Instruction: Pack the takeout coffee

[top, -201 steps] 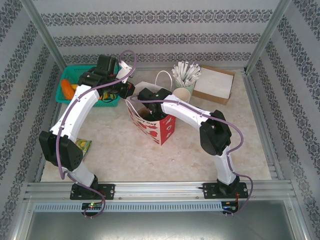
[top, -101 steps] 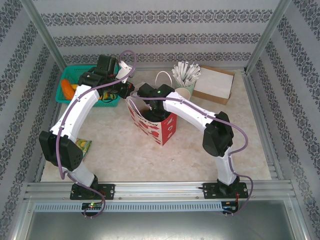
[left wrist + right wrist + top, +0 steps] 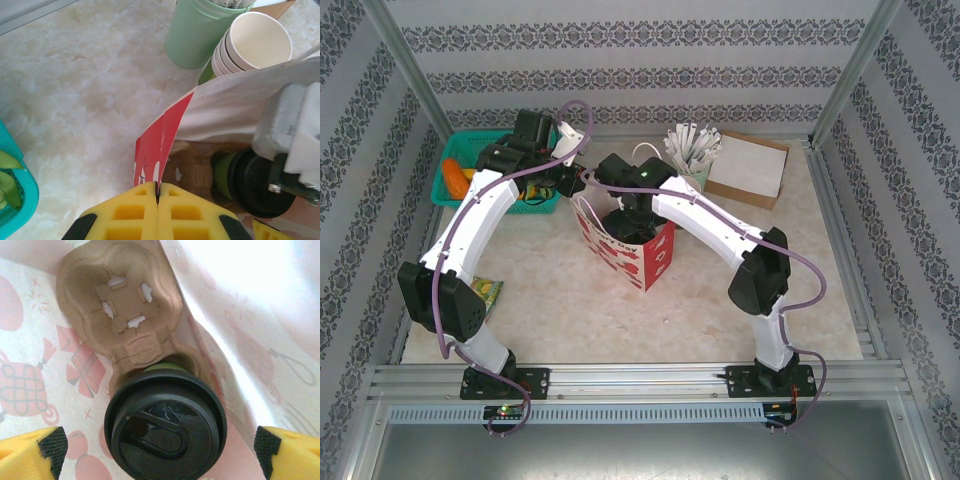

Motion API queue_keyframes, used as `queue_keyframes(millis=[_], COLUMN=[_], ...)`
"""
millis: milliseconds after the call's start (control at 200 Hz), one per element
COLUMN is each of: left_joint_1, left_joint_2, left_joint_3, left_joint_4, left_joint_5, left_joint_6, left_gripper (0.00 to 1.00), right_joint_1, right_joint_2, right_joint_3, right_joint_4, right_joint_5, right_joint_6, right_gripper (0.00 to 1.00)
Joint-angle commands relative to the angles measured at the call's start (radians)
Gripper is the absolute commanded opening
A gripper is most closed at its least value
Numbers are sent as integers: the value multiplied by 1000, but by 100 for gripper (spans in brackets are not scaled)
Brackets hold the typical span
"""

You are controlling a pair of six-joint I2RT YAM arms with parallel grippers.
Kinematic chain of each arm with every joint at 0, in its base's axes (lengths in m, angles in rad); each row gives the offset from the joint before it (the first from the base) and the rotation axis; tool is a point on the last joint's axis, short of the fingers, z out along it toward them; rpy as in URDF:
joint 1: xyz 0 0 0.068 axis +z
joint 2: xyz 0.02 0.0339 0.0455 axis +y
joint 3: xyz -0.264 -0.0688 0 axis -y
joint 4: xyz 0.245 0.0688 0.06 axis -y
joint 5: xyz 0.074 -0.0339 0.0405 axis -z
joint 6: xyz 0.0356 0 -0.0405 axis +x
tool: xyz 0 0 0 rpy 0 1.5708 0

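Observation:
The takeout coffee point(image 3: 165, 427), black lid up and a strip of green side showing, sits in a brown pulp cup carrier point(image 3: 120, 300) at the bottom of the red-and-white gift bag point(image 3: 642, 256). My right gripper point(image 3: 159, 445) hangs open over it, a yellow finger on either side of the lid and clear of it. In the left wrist view the coffee point(image 3: 252, 182) stands in the carrier point(image 3: 192, 167) under the right arm's grey wrist point(image 3: 295, 130). My left gripper point(image 3: 158, 192) is shut on the bag's red rim point(image 3: 162, 140), holding the mouth open.
Stacked lidless paper cups point(image 3: 255, 42) and a mint holder point(image 3: 200, 30) of sachets stand just behind the bag. A cardboard box point(image 3: 748, 168) lies at the back right. A teal basket point(image 3: 470, 180) of vegetables is at the back left, and a small packet point(image 3: 485, 292) lies near the left arm.
The right arm's wrist has risen and shifted toward the far side over the bag's mouth. The left arm and the bag have stayed put.

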Motion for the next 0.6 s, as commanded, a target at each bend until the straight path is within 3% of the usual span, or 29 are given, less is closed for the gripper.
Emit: queue_keyframes(millis=[0,595], left_joint_1=[-9,-9], left_joint_2=[-6,-11], left_joint_3=[3,-5], left_joint_4=[-16,-2], left_joint_5=[-19,-4], left_joint_6=[-14,-28], left_gripper=[0,0], right_joint_1=[10,20], right_joint_2=[-53,-173], right_joint_3=[34,-42], right_joint_4=[-36,57], right_joint_5=[-3,81], right_joint_6=[-14,-59], right_gripper=[98,98])
